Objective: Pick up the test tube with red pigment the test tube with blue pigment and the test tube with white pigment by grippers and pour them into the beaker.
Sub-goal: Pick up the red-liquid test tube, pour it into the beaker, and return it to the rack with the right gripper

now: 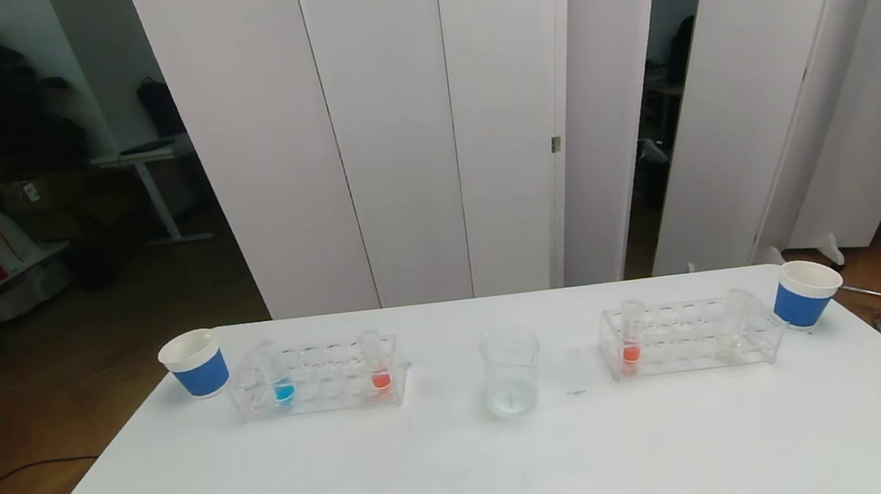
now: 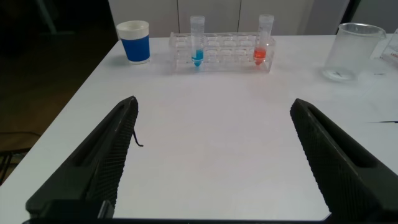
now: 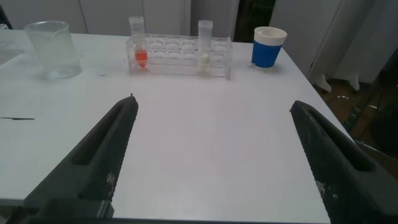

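head view: clear beaker (image 1: 511,372) mid-table btwn racks; left hand (image 2: 211,155) & right hand (image 3: 211,155) both wide, holding nothing.

Even bright light, soft shadows, sharp

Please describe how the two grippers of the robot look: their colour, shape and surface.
Both look alike. The left gripper has two long, flat black fingers with a finely ribbed, textured inner surface, tapering toward the tips. The right gripper has the same black, wedge-shaped fingers. No cables, markings or arm links are visible.
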